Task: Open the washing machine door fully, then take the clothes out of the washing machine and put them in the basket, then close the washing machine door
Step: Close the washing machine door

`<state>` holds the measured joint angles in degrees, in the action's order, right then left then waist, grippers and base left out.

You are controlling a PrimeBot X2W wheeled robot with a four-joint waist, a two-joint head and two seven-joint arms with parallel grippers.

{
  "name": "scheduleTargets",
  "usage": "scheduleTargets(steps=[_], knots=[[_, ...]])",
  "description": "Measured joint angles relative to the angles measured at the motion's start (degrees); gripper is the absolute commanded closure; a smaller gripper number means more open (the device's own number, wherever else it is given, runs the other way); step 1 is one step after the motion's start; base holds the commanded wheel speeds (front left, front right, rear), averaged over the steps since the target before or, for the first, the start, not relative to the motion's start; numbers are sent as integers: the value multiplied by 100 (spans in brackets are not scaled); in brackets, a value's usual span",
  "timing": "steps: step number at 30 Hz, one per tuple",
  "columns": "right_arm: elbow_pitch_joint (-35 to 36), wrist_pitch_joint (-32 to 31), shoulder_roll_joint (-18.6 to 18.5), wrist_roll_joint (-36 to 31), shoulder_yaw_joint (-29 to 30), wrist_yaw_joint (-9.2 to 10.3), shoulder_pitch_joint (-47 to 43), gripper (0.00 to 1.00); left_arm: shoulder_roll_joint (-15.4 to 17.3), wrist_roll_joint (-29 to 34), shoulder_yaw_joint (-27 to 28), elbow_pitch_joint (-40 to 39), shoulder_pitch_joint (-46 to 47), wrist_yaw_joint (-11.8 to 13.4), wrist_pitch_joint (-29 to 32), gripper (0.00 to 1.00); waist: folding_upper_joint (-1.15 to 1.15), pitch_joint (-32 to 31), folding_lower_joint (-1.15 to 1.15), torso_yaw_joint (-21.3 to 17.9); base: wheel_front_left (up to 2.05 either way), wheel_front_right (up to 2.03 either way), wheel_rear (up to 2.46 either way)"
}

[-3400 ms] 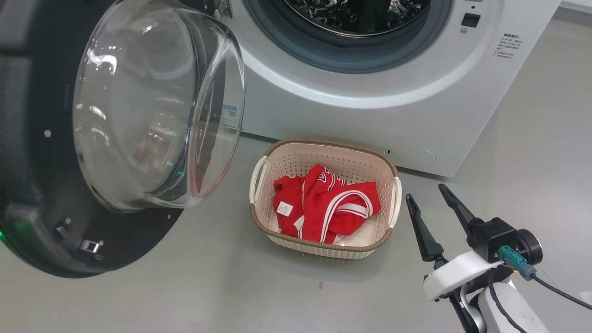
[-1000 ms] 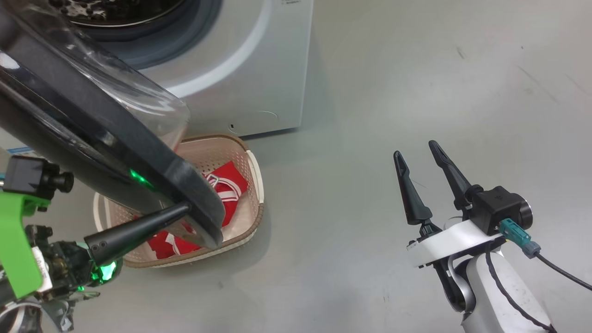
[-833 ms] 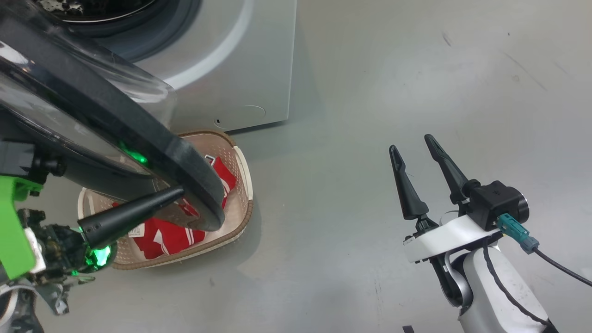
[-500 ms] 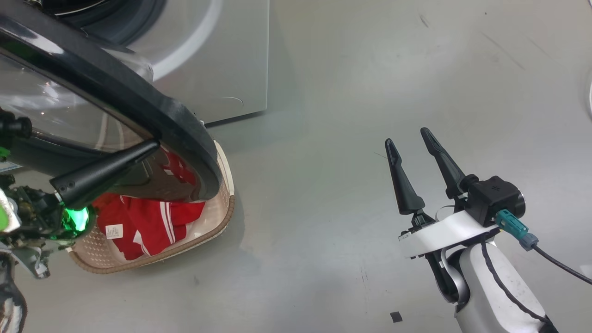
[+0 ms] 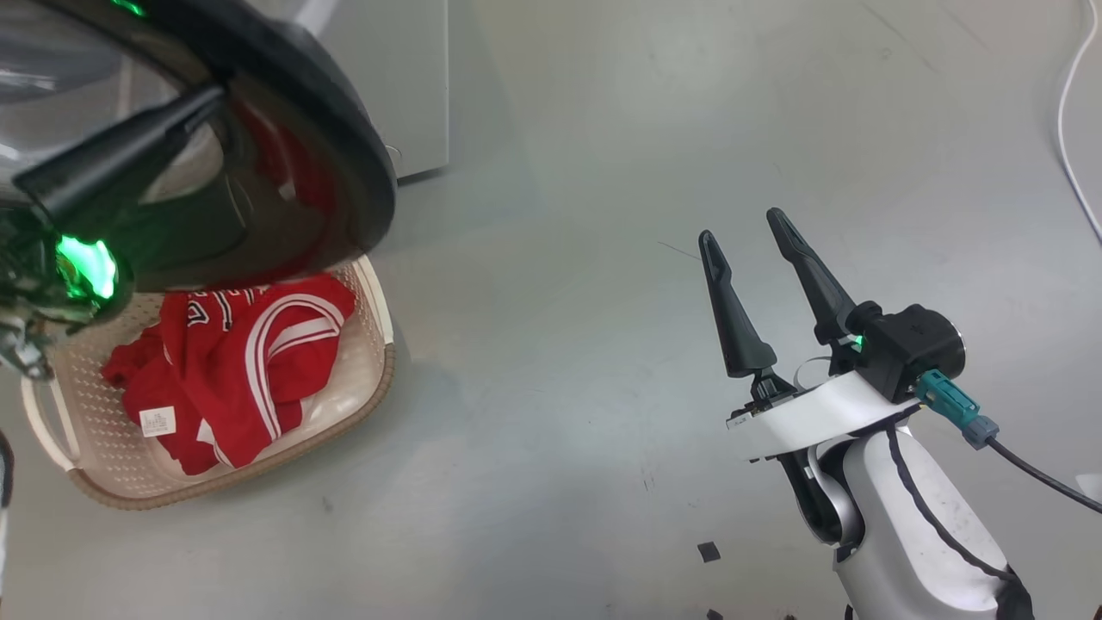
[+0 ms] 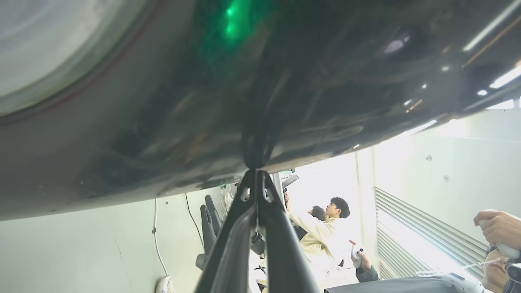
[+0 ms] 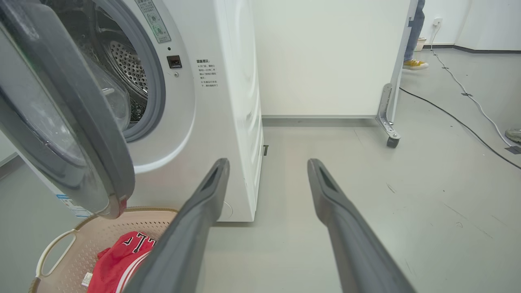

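The washing machine door [image 5: 344, 129] hangs half-swung over the basket [image 5: 372, 344], its black rim at the head view's upper left. My left gripper [image 5: 207, 95] is shut, its joined tips [image 6: 256, 173] pressed against the door's glossy outer rim [image 6: 325, 81]. The red and white clothes [image 5: 232, 362] lie in the cream basket. My right gripper [image 5: 737, 224] stands open over bare floor to the right, holding nothing. In the right wrist view the washing machine [image 7: 228, 101] shows its steel drum [image 7: 126, 69] behind the door [image 7: 81, 134], with the basket [image 7: 101, 228] and clothes [image 7: 122, 260] at the lower left.
Grey floor stretches to the right of the machine. A white cable [image 5: 1072, 129] runs along the far right. A wheeled white partition [image 7: 390, 122] stands behind, with a yellow shoe [image 7: 414, 64] beyond it. People [image 6: 325, 236] sit in the background of the left wrist view.
The head view has swung, so the machine and basket sit further left. The door has turned toward the machine with my shut left gripper against its rim. The right gripper stays open.
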<state>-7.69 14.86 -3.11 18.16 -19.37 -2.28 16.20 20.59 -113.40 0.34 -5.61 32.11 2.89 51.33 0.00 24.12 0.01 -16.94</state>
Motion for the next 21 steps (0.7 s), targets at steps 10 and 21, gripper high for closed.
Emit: scheduleTargets(steps=[10,21], knots=[[86,0,2,163,-149,70,234,0,-151,246,16,592,869,142,-511,100,0,289,0,-210,0,0,0],[80,0,5,227,-224,144,244,0,-283,800,-141,1284,1482,169,-945,100,0,400,0,-309,0,0,0]])
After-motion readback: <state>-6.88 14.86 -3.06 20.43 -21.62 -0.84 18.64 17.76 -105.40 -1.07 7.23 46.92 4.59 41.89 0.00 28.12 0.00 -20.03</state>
